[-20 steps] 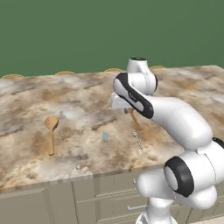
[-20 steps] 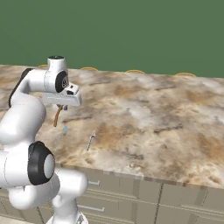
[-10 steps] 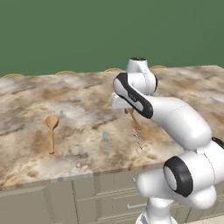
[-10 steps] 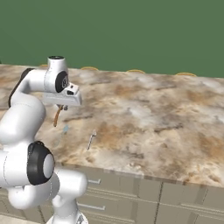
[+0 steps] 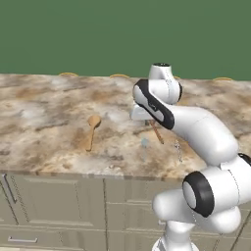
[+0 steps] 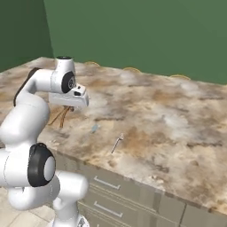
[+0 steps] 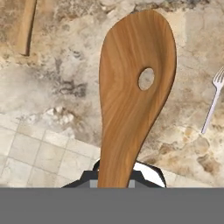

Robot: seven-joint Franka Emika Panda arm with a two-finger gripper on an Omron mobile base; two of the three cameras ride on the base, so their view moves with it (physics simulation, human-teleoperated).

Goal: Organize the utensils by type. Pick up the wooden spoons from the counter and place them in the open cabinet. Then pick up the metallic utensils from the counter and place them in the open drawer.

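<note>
A wooden spoon with a hole through its bowl is held by the handle, and it rises straight out from the hand, so the fingers are judged to be clamped on it, though the tips themselves are hidden beneath the wood. In the base views this spoon hangs slanted under the gripper, above the counter; it is judged to be carried this way, bowl away from the hand, so that it can be brought to the cabinet, which is not seen here.

Just beside the held spoon, a metal fork lies flat on the stone. Between the fork and the second wooden spoon, a small pale blue spoon rests on the counter. Farther from the held spoon, that paler wooden spoon lies with its round bowl toward the wall; its handle end is seen from the hand. These three are judged still to be waiting for pickup.
</note>
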